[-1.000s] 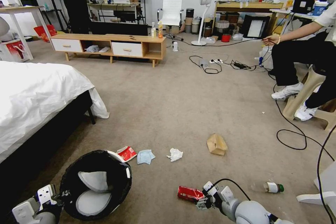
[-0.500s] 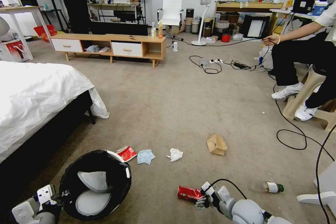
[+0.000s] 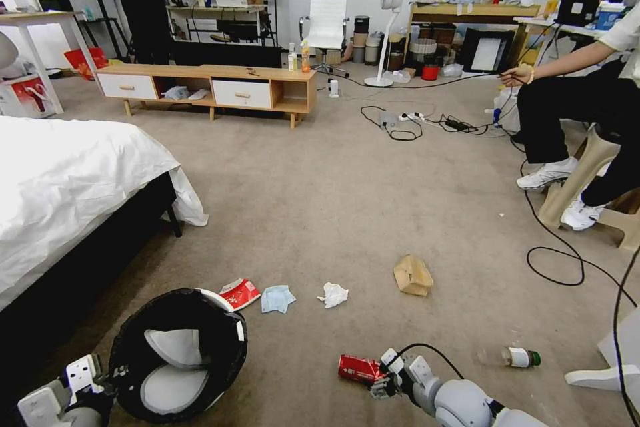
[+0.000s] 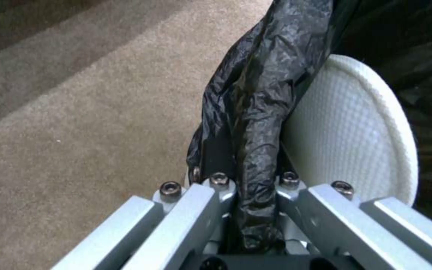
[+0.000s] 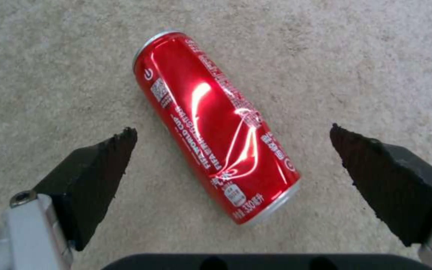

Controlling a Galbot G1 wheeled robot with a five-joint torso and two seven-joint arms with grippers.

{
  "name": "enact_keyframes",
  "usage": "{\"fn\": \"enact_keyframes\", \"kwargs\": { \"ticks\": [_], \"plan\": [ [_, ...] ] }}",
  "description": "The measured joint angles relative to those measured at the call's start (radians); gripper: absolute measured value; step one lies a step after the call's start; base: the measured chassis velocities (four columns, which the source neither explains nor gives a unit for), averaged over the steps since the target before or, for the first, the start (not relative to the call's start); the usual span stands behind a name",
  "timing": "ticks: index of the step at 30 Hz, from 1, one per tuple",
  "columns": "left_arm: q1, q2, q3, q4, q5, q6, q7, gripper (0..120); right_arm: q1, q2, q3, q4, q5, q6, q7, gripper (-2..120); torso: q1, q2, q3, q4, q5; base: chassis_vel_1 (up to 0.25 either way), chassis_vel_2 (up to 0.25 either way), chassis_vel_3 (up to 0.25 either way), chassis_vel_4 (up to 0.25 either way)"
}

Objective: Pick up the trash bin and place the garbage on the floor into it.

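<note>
Nearest the robot, the left gripper [image 4: 248, 210] is clamped on the black bag liner [image 4: 256, 112] at the rim of the trash bin [image 3: 177, 353], which it holds low on the robot's left with the mouth tipped toward the camera. On the right, the right gripper [image 5: 231, 150] hangs just over the red soda can [image 5: 216, 127], jaws spread wide and empty, one pad on either side of it. The can lies on its side on the carpet [image 3: 347, 200], and its long axis runs slantwise across the gap between the pads, so a squeeze would likely catch it askew across its width. The left arm is plainly the nearer one. Farther out lie the clear bottle [image 3: 517, 356], then the brown paper bag [image 3: 413, 275], tissue wad [image 3: 333, 294], face mask [image 3: 277, 297] and snack wrapper [image 3: 240, 292].
</note>
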Motion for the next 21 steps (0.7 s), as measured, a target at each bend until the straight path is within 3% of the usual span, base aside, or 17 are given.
{"fn": "enact_keyframes", "kwargs": {
  "ticks": [21],
  "plan": [
    [0.007,-0.003,-0.007,-0.002,0.005,0.000,0.002,2,0.047,0.050,-0.030,-0.092,-0.017,0.043,-0.024,99,0.000,0.000,0.000,0.0000,0.0000,0.000,0.000,0.000,0.000]
  ]
}}
